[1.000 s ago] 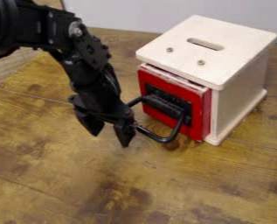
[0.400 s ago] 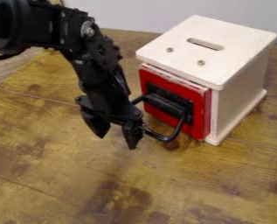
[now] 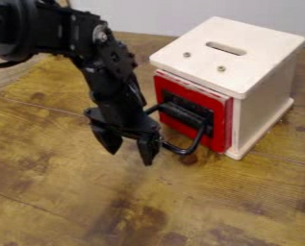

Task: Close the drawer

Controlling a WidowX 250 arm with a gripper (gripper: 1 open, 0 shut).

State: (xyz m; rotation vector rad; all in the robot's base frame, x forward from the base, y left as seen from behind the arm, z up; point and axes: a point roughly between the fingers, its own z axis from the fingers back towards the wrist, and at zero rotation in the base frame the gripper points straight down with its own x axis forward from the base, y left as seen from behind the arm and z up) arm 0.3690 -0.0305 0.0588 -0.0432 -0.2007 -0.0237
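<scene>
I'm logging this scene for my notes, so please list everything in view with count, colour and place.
cabinet: one, cream-white, right of centre on the table
drawer: one, red with black front panel, in the cabinet's front
loop handle: one, black, on the drawer front
table: one, brown wood, under everything
wall: one, pale, at the back
robot arm: one, black, from upper left
end effector: one, black, beside the handle

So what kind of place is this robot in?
Maybe a robot lab or workshop: there's a black robot arm, a cream cabinet with a red drawer, and a worn wooden table under them.
</scene>
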